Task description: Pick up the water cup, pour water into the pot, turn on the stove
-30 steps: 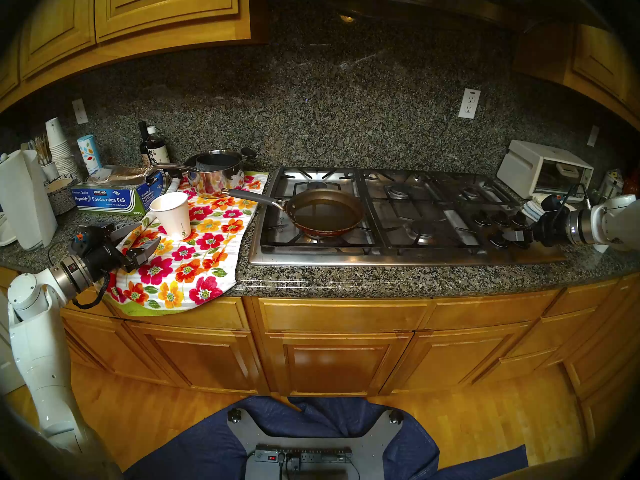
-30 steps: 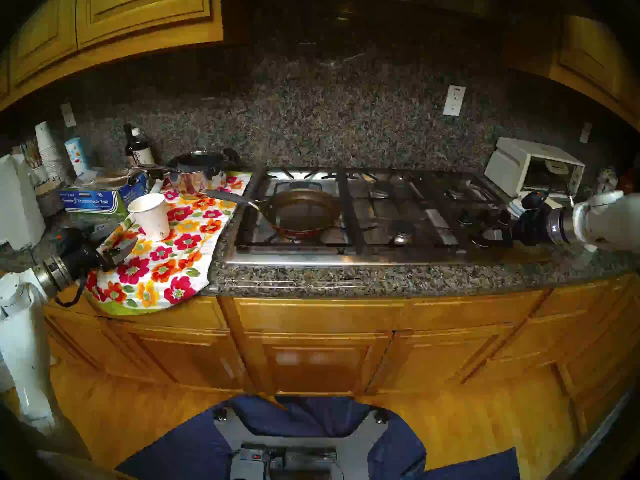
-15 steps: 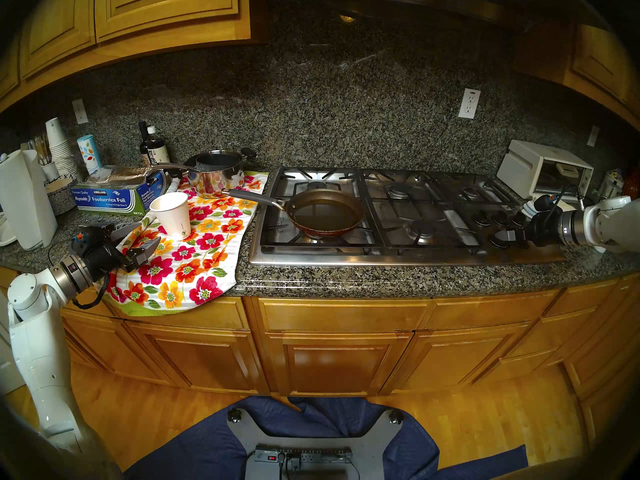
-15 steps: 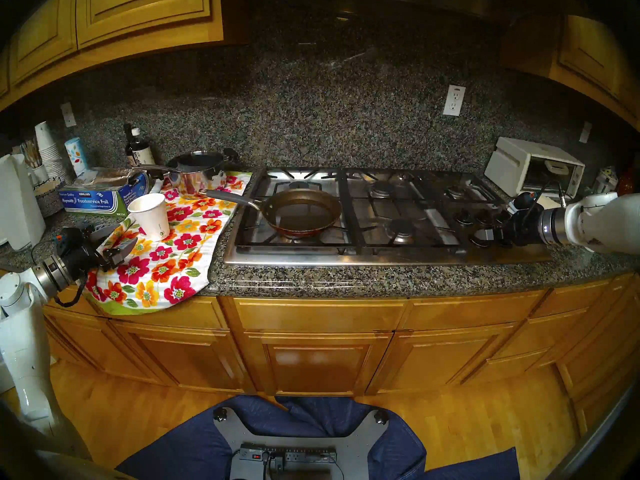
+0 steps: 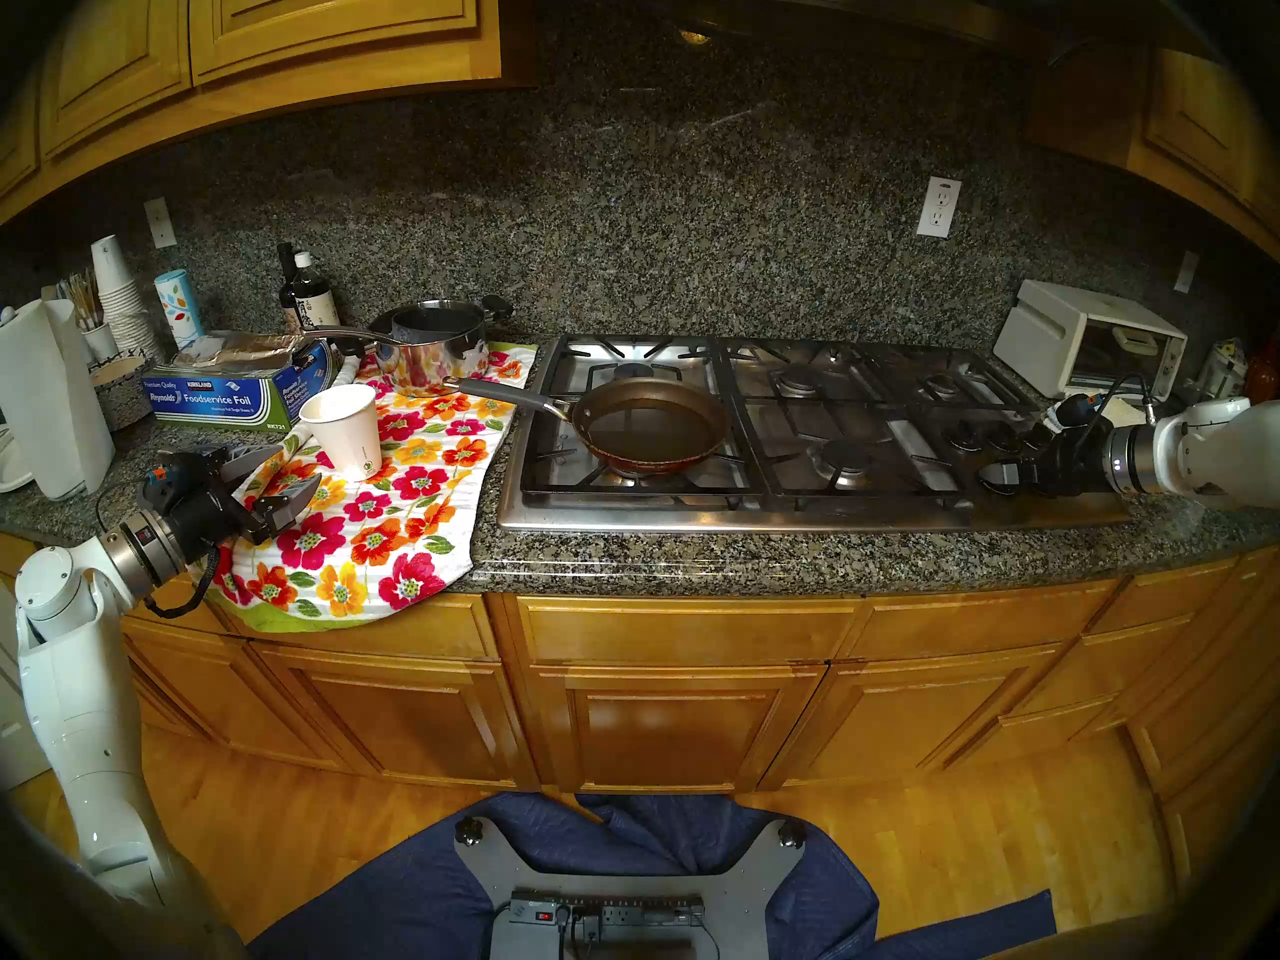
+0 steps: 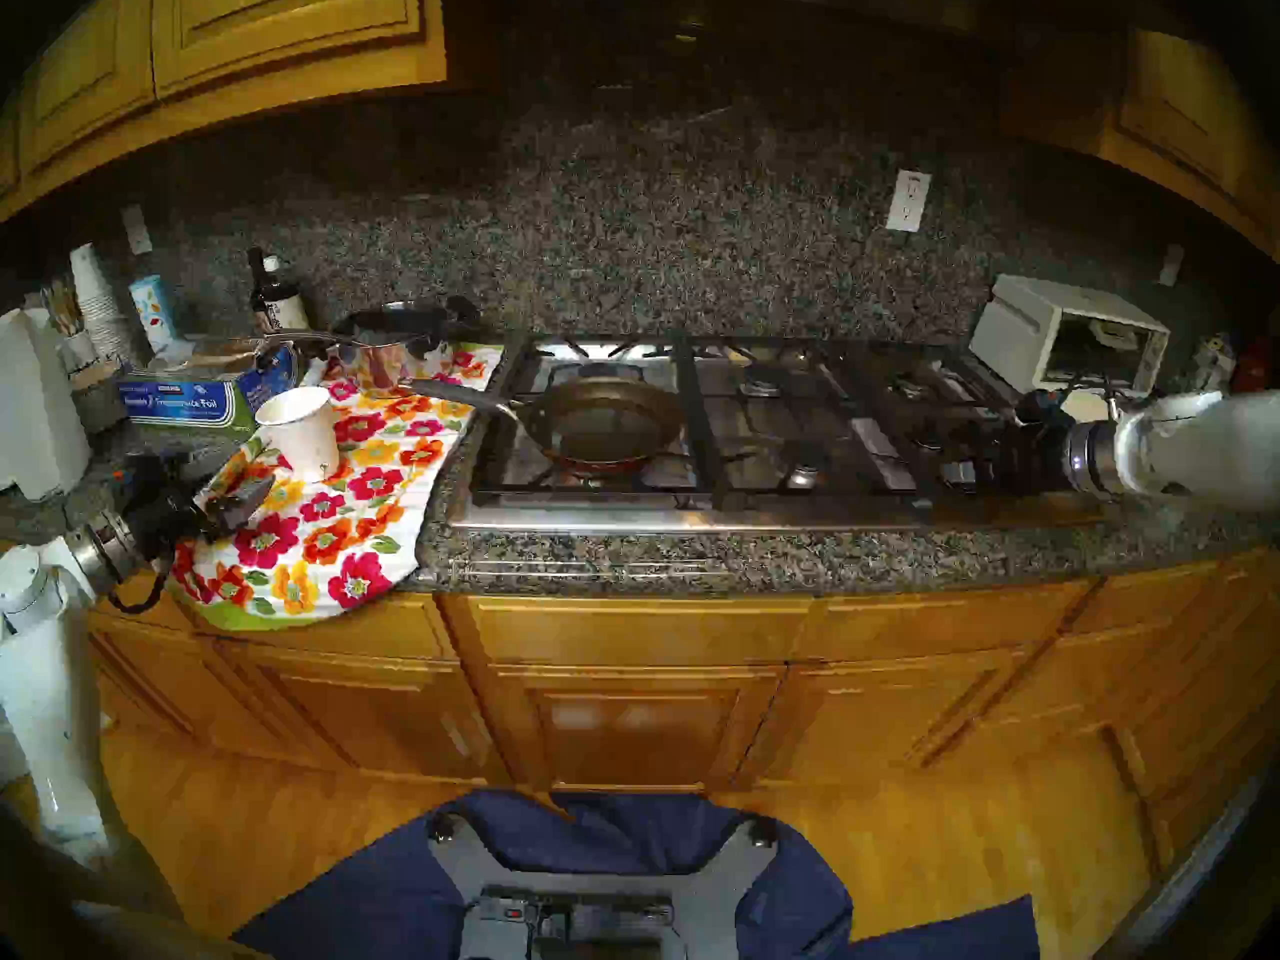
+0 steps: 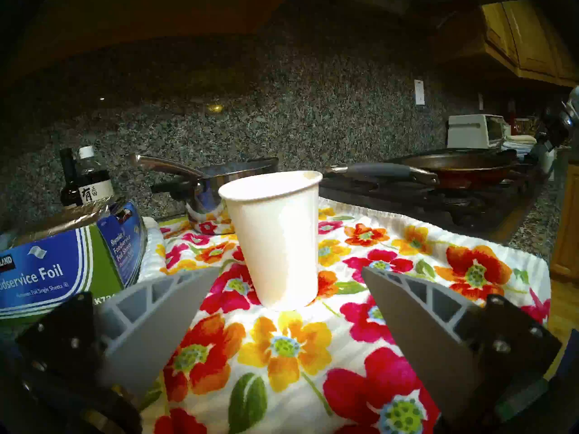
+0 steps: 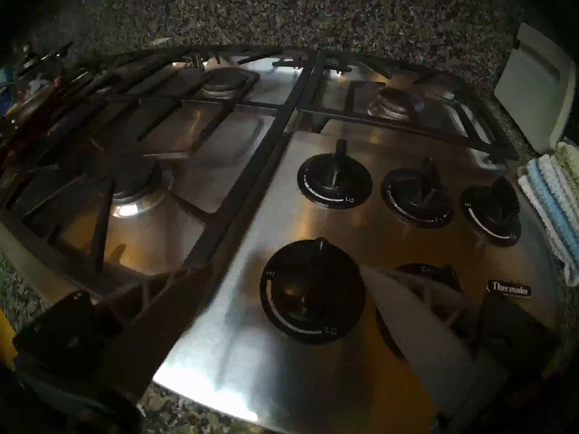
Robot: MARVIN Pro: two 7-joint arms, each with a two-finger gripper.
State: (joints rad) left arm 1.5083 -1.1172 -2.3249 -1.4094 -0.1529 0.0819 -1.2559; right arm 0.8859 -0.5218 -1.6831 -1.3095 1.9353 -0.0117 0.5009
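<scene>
The paper cup [image 5: 344, 431] stands upright on the flowery towel [image 5: 388, 522], left of the gas cooktop [image 5: 796, 515], and the frying pan [image 5: 651, 425] sits on the cooktop's front left burner. The left gripper [image 5: 277, 477] waits just left of the cup with its jaws spread wide and empty. The right gripper [image 8: 282, 298] hangs over the cooktop's knobs, jaws spread on either side of the big front knob [image 8: 311, 291], holding nothing.

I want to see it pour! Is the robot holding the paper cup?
No, the water cup stands alone on the flowered towel, ahead of the left gripper with its jaws open.
</scene>
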